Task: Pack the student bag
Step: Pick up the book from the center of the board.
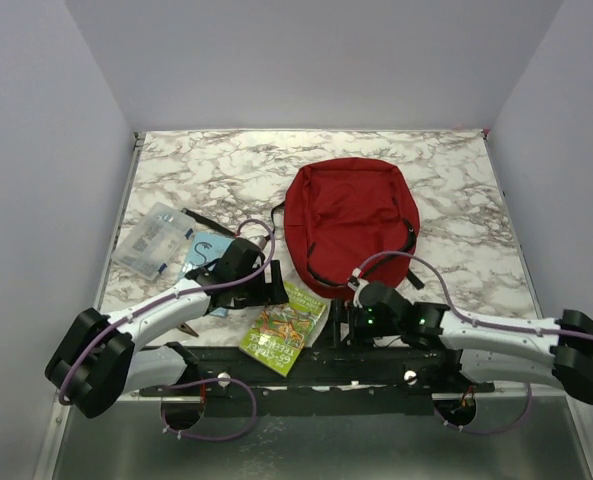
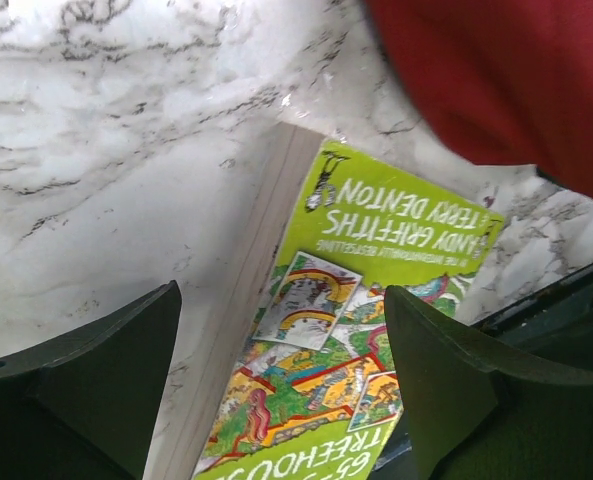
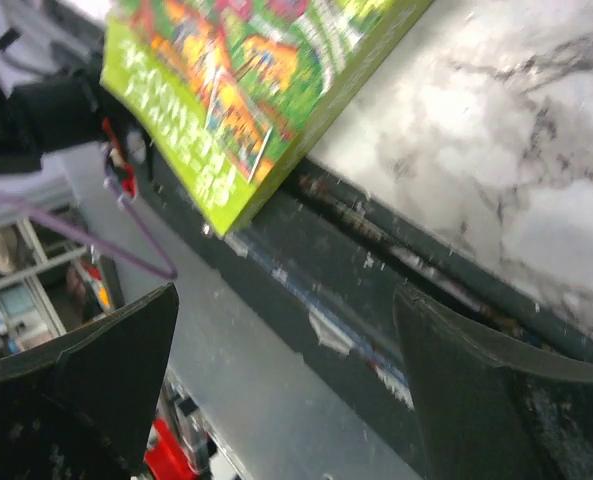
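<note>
Count: one student bag (image 1: pixel 348 222), one book (image 1: pixel 285 328) (green). Left gripper (image 2: pixel 278 300), right gripper (image 3: pixel 286 295) flanking book, jaws wide, empty.

student bag (image 1: pixel 348 215): matt red cloth | book (image 1: pixel 285 338): glossy paper cover | table (image 1: pixel 201 162): smooth, marble-look | case (image 1: pixel 154 240): clear plastic

The bag (image 1: pixel 348 222) lies mid-table (image 1: pixel 456 190). The book (image 1: pixel 284 328) lies just near-left of it, at the table's near edge. A case (image 1: pixel 154 238) lies far left, well apart from the bag.

student bag (image 2: pixel 506 80) cropped, book (image 2: pixel 346 330) title cut off
</note>
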